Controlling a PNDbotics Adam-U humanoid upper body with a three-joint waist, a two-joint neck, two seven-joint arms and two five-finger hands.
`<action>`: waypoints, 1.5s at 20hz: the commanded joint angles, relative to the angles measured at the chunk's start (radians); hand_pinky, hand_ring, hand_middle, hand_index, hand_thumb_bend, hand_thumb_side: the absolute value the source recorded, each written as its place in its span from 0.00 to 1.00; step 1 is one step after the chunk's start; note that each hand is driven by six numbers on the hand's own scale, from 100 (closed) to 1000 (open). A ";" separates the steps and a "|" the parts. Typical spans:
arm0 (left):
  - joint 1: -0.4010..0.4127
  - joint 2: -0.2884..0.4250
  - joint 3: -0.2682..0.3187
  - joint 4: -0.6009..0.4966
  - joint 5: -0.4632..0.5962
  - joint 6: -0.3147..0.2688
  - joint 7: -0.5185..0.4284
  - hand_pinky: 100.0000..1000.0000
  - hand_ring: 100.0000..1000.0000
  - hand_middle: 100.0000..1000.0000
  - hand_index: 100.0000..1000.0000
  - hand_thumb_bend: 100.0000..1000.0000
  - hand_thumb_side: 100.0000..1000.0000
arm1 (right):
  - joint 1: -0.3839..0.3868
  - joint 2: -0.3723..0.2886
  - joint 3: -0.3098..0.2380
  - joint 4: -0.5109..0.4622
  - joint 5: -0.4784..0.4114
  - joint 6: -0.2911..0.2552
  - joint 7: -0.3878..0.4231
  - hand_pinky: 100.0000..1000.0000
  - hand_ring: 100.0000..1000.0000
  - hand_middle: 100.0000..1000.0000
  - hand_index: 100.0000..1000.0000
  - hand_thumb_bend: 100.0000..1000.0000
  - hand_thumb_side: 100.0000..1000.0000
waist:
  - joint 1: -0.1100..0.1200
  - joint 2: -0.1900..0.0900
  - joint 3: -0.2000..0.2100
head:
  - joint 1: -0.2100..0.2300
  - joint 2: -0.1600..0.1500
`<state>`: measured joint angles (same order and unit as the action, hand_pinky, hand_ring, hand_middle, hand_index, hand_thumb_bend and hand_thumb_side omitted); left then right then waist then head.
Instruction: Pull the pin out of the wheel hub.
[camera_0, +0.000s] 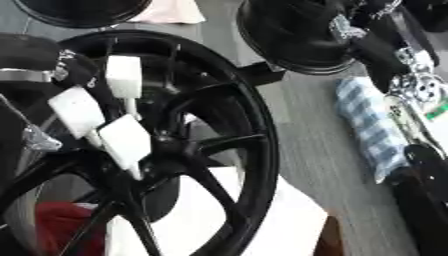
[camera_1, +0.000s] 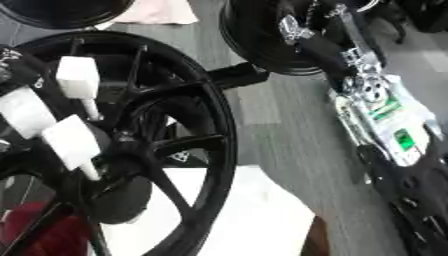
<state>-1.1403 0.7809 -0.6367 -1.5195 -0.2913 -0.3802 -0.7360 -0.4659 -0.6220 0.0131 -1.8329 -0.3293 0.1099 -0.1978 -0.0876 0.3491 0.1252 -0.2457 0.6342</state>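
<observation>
- Closest to you, low on the left, is a red thing seen through the spokes. Leave it alone.
- Your left hand is over the left half of the big black wheel. It shows as dark and silver parts at the left edge, beside three white blocks with thin pale stems that point down at the middle. I cannot tell if it is open or closed, or if it has hold of anything.
- The wheel hub is where the spokes meet, just under the lowest white block. The pin should be there, but I cannot make it out. One of the thin pale stems may be it.
- So look first. Find the pin before you close the hand.
- Grab the pin close to the hub, then pull straight out the way it points. I think a crooked pull could jam it or rock the wheel.
- Keep the hand off the spokes as you back away.
- A white sheet lies under the wheel's low edge on the grey bench.
- A blue checked cloth lies further right.
- Your right hand is dark, by the right edge, well away from the hub. I cannot tell if it is open or closed. Let it rest.
</observation>
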 joint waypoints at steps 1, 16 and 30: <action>-0.022 0.043 0.011 -0.015 -0.013 -0.176 -0.171 0.86 0.76 0.73 0.82 0.30 0.13 | -0.007 -0.031 -0.006 -0.005 0.000 -0.003 -0.002 0.69 0.63 0.51 0.59 0.06 0.17 | 0.008 -0.021 0.003 | -0.005 -0.002; -0.015 0.081 0.012 -0.010 -0.046 -0.187 -0.171 0.87 0.79 0.78 0.85 0.32 0.17 | -0.001 -0.042 -0.008 -0.005 0.015 -0.007 -0.009 0.69 0.63 0.51 0.59 0.08 0.16 | 0.034 -0.028 0.011 | -0.011 -0.010; -0.031 0.080 0.010 -0.016 -0.017 -0.158 -0.171 0.85 0.76 0.71 0.84 0.27 0.21 | 0.000 -0.043 -0.009 -0.003 0.022 -0.007 -0.013 0.69 0.63 0.51 0.59 0.08 0.16 | 0.042 -0.028 0.013 | -0.011 -0.009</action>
<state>-1.1460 0.8288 -0.6366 -1.5240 -0.3123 -0.3759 -0.7404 -0.4567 -0.6296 0.0128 -1.8273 -0.3114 0.1035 -0.2086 -0.0509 0.3482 0.1378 -0.2566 0.6309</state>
